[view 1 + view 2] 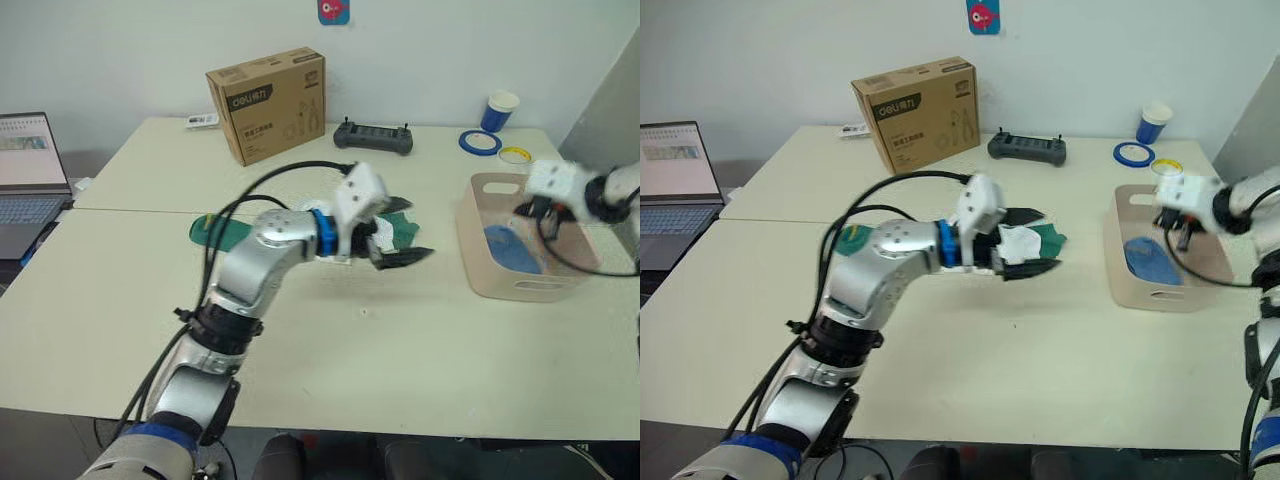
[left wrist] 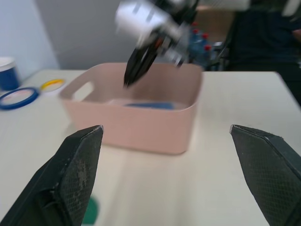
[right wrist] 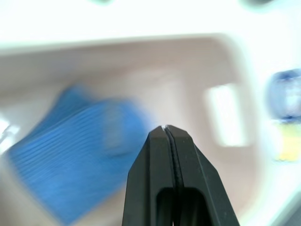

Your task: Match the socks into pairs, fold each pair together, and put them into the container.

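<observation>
Near the table's [image 1: 420,350] right edge, the pink basin [image 1: 478,262] holds the blue pair [image 1: 512,250]; green and white socks [image 1: 1038,240] lie mid-table. Right gripper [image 3: 165,128], fingers pressed together, could snag it. Left gripper [image 2: 169,155] hangs spread.

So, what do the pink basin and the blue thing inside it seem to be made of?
The pale pink rectangular basin looks like moulded plastic with a smooth matt finish: thin even walls, rounded corners and a cut-out handle. The blue folded item inside it looks like knitted fabric, probably socks, judging by its fine parallel ribs and soft edges.
</observation>
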`<state>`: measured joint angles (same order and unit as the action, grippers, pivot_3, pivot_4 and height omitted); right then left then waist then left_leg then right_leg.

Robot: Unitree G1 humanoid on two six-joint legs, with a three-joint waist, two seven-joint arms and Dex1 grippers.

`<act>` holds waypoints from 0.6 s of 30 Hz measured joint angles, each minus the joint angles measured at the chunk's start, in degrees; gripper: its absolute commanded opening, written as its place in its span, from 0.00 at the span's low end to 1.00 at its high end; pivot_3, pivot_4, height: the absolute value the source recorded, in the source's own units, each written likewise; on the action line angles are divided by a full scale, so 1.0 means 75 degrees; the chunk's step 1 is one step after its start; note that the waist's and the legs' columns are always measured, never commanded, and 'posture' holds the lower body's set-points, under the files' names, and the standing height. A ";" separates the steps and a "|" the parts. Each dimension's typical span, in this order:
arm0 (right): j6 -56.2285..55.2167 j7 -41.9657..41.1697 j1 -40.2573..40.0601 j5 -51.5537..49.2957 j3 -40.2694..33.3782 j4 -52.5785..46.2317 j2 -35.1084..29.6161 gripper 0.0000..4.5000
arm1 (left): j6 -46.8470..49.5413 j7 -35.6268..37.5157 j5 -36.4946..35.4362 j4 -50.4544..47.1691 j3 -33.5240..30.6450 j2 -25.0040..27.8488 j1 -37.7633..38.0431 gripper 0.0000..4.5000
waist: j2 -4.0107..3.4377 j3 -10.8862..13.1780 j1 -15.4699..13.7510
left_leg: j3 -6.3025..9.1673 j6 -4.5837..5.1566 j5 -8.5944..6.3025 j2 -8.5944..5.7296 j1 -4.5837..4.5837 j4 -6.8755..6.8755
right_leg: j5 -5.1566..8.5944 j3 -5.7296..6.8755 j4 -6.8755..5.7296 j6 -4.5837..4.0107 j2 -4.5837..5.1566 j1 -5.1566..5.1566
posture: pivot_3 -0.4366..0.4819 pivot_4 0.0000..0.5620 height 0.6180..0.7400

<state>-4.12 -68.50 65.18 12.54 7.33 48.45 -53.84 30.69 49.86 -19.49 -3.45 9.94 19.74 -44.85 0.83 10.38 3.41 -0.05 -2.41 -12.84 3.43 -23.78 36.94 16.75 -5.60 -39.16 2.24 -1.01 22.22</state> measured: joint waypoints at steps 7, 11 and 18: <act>0.3122 0.1012 -0.2471 -0.2410 -0.1640 -0.4935 0.1741 0.43 | -0.0187 -0.0493 -0.0220 -0.0534 -0.1177 0.0368 0.1389 1.00 | 0.0002 -0.0003 -0.0057 | 0.0009 0.0008 -0.0005 0.0007 -0.0009 0.0003 | 0.0000 0.0010 -0.0008 0.0001 0.0002 -0.0001 | 0.48 0.27 1.00; 0.4231 0.2707 -0.4958 -0.3097 -0.1697 -0.7783 0.3696 0.75 | -0.0662 -0.1169 -0.0142 -0.1103 -0.1868 0.0401 0.3061 1.00 | -0.0002 -0.0006 -0.0127 | 0.0012 0.0005 -0.0004 0.0013 -0.0012 0.0001 | 0.0007 0.0013 -0.0021 0.0005 0.0003 0.0008 | 0.48 0.27 1.00; 0.3261 0.4296 -0.7468 -0.2400 -0.1236 -0.8538 0.4353 0.99 | -0.1870 -0.2251 0.0444 -0.1341 -0.2330 0.0143 0.5667 1.00 | 0.0008 -0.0006 -0.0244 | -0.0012 -0.0021 0.0013 -0.0014 -0.0007 0.0011 | -0.0019 -0.0005 0.0017 0.0044 0.0023 -0.0005 | 0.48 0.27 1.00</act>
<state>20.33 -36.28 9.17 -5.46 -1.94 -15.58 -21.20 16.66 32.98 -16.16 -13.50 -7.53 20.81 -2.35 0.89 10.33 1.58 -0.14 -2.56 -12.75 3.33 -23.84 37.03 16.60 -5.64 -39.04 2.57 -0.84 22.18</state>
